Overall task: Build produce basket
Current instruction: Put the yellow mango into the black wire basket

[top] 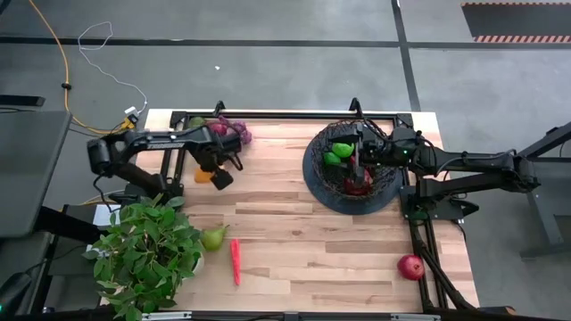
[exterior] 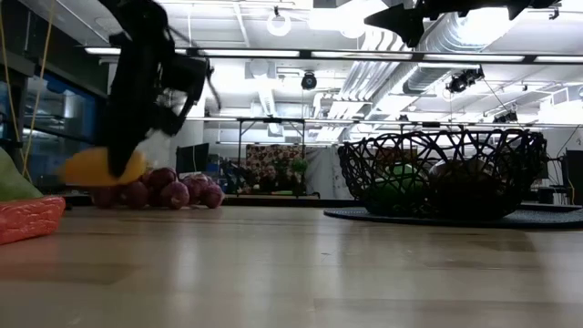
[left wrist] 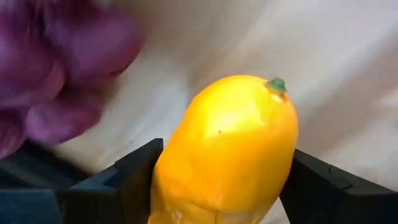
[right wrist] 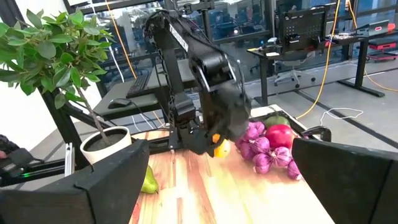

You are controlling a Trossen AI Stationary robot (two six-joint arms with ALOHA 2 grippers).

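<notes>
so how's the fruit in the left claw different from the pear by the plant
The orange fruit is bright yellow-orange; the pear is green. The orange fruit sits between the left claw's fingers at the table's far left, beside the purple onions; the pear lies free on the wood next to the potted plant, nothing gripping it. The pear tapers to a narrow neck; the orange fruit is a plump oval. Neither is in the basket yet.
</notes>
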